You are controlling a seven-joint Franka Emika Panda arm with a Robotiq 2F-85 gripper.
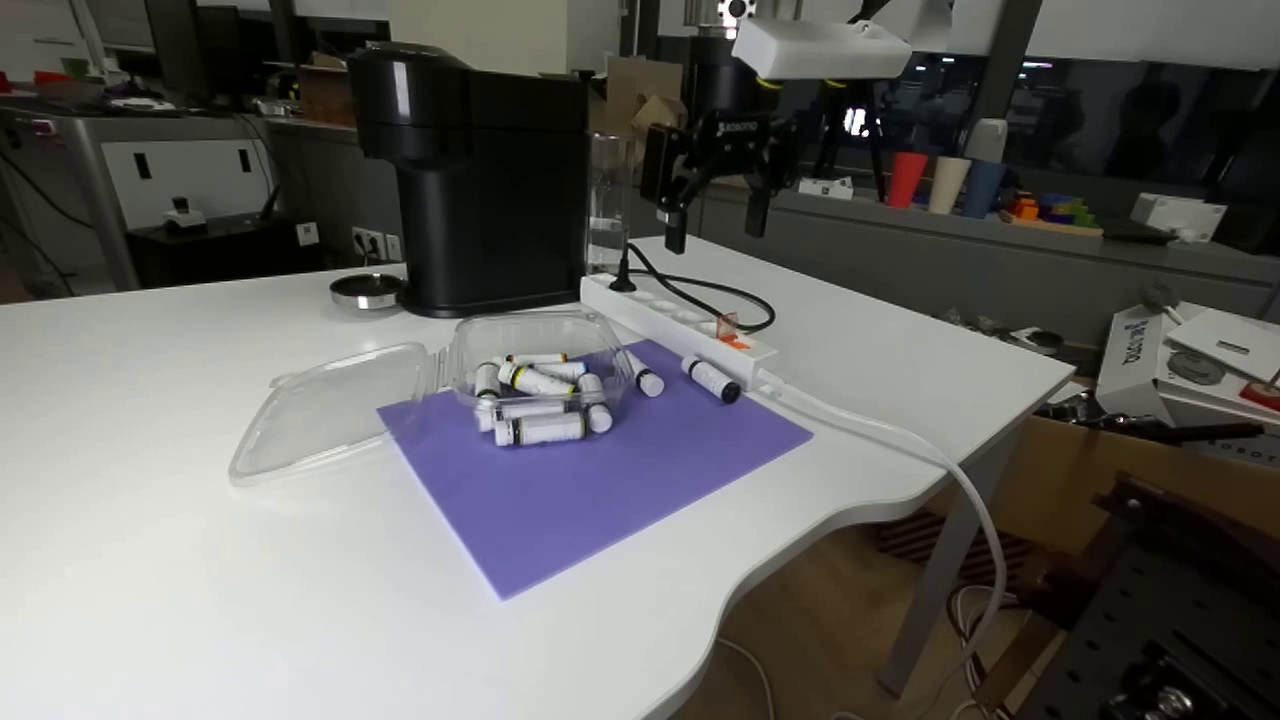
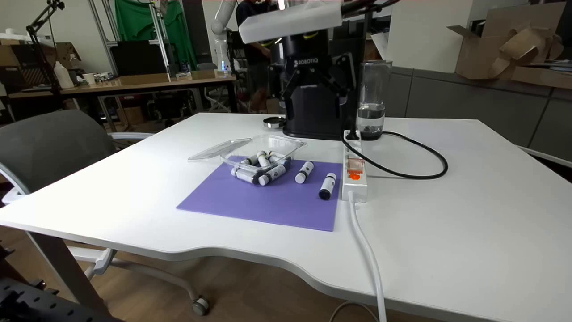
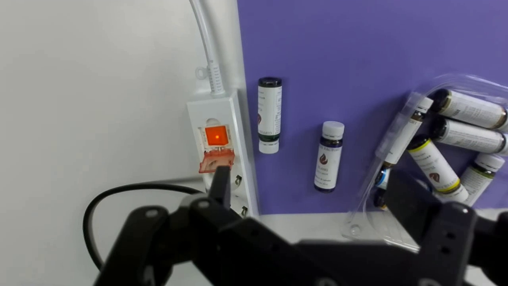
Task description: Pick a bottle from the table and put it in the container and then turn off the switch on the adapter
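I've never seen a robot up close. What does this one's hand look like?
The gripper is black and angular, with two jointed fingers ending in blocky tips. White lettering on it reads ROBOTIQ. Above sits a long white casing, with yellow patches beneath and dark cables at one end. Most of the rest is out of frame.

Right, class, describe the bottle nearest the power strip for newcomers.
On the white table, beside a power strip, lies a purple mat. On it, the labelled bottle lies nearest the strip; unlike its neighbour, it points its dark base the way the white cable leaves.
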